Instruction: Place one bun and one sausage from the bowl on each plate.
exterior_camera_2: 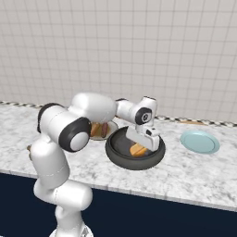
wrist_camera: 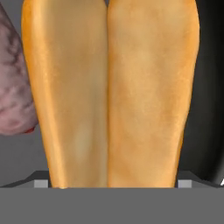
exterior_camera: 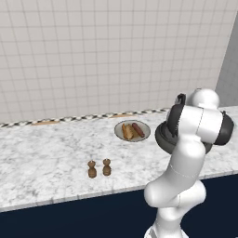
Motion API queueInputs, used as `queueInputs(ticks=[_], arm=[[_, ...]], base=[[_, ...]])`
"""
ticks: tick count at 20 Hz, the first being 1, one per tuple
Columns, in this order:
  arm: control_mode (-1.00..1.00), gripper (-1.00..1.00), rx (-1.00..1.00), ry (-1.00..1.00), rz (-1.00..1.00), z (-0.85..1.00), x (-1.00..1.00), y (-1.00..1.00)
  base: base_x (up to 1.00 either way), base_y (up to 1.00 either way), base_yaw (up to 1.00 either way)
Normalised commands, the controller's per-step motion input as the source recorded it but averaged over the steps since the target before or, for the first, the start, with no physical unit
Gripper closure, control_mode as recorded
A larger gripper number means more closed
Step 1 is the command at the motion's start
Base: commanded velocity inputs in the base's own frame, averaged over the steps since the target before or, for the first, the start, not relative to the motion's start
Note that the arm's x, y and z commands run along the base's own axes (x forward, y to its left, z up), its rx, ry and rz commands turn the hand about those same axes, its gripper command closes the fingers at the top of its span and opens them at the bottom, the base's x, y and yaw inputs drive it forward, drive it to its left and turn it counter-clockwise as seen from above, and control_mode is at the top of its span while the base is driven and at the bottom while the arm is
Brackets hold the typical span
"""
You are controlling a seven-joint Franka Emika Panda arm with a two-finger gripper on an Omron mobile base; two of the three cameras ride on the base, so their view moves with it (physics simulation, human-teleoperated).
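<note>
Bun (wrist_camera: pixel 109 96) lies inside the dark bowl (exterior_camera_2: pixel 115 157), directly below the gripper (exterior_camera_2: pixel 144 141). In the hand view its split golden top runs up the middle, with a sausage (wrist_camera: pixel 13 83) just beside it at the left edge and the dark bowl floor showing on both sides.

Gripper position: lowered into the bowl, over the bun, which appears in the right base view as an orange patch (exterior_camera_2: pixel 138 150) under the hand. The jaws stand wide apart, one to each side of the bun; whether they touch it cannot be told.

Beige plate (exterior_camera: pixel 122 136) sits on the marble counter (exterior_camera: pixel 46 153) just beside the bowl and already carries a bun (exterior_camera: pixel 127 131) and a sausage (exterior_camera: pixel 138 129) side by side.

Teal plate (exterior_camera_2: pixel 200 141) sits on the counter to the other side of the bowl, near it.

Two small brown shakers (exterior_camera: pixel 99 168) stand upright together, near the counter's front edge, well apart from the beige plate.
</note>
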Motion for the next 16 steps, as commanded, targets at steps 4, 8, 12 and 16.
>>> queueInputs(ticks=[4, 8, 12, 16], arm=[[-1.0, 1.0, 0.0, 0.02, -0.01, 0.0, 0.0, 0.0], [-1.0, 1.0, 0.0, 0.0, 0.0, 0.0, 0.0, -0.03], [-1.0, 1.0, 0.0, 0.0, 0.0, 0.42, -0.1, -0.22], [-1.0, 1.0, 0.0, 0.0, 0.0, 0.74, -0.23, -0.3]], base=[[0.0, 0.0, 0.0], [0.0, 0.0, 0.0], [0.0, 0.0, 0.0], [0.0, 0.0, 0.0]])
